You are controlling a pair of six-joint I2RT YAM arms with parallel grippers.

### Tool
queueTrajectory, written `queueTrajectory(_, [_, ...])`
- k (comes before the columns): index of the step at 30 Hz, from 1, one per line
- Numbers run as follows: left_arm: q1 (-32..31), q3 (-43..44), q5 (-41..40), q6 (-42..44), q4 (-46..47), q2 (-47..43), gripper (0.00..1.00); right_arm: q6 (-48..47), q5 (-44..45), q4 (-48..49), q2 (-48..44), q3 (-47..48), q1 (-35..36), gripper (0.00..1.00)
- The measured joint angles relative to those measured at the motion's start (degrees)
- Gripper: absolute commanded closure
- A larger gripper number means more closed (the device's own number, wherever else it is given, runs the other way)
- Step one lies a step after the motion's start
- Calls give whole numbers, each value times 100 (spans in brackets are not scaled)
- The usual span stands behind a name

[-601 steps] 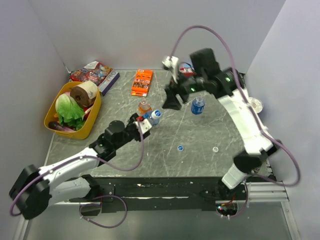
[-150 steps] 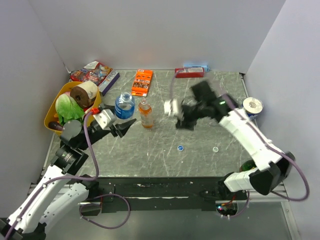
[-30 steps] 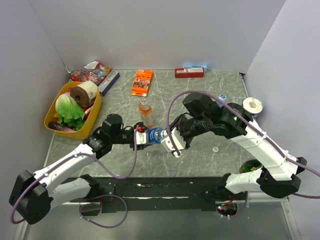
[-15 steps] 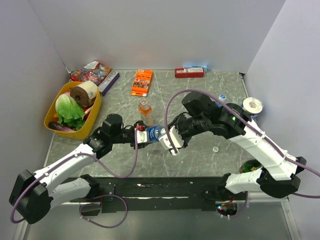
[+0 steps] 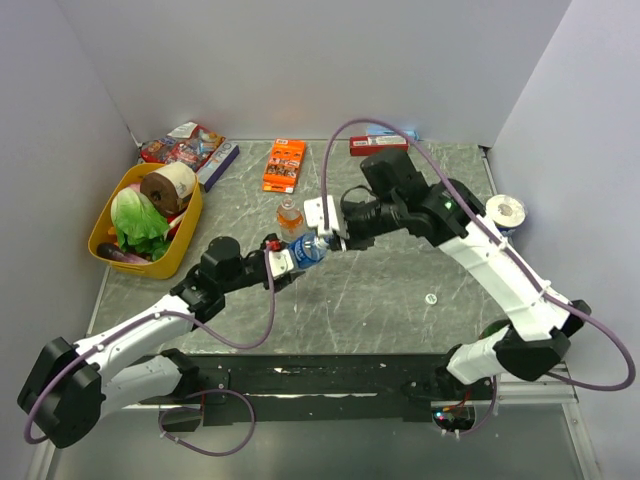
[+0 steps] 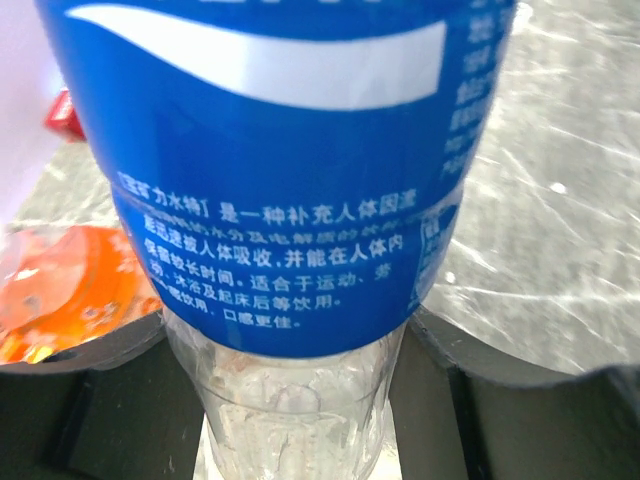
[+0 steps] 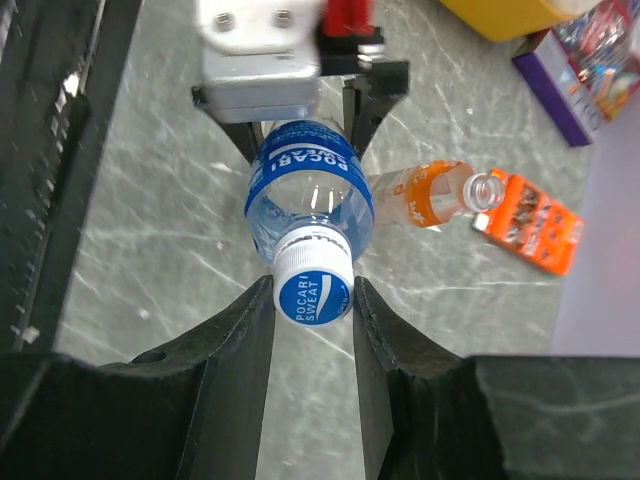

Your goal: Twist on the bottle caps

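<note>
Right wrist: right gripper (image 7: 313, 312) clamps round, ribbed blue cap (image 7: 313, 287); left gripper (image 7: 303, 112) clamps clear bottle (image 7: 310, 185).

The right gripper (image 7: 313, 290) has its 2 dark fingers (image 7: 240, 330) pressed against either side of a blue cap (image 7: 313, 298) sitting on a blue-labelled bottle (image 7: 308, 185). The left gripper (image 7: 305, 122) clamps that bottle's far end. Just beyond, 1 uncapped orange-labelled bottle (image 7: 425, 195) stands on the grey table (image 7: 150, 220), near an orange box (image 7: 530, 230).
</note>
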Motion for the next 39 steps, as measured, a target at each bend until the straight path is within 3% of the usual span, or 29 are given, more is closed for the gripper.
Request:
queueTrajectory(14, [-264,-424,-1207,-372,1165,-214,99,1495,-658,-348,883,1360,-376,78])
queueTrajectory(30, [-531,-776,-1878,-1705,1801,-192,99,3377,190,-162,1318,1871,-149,78])
queueTrajectory(39, [-656,-793,-1917,-2120,2041,81,99,3764,503,-192,1410,1930,-98,73])
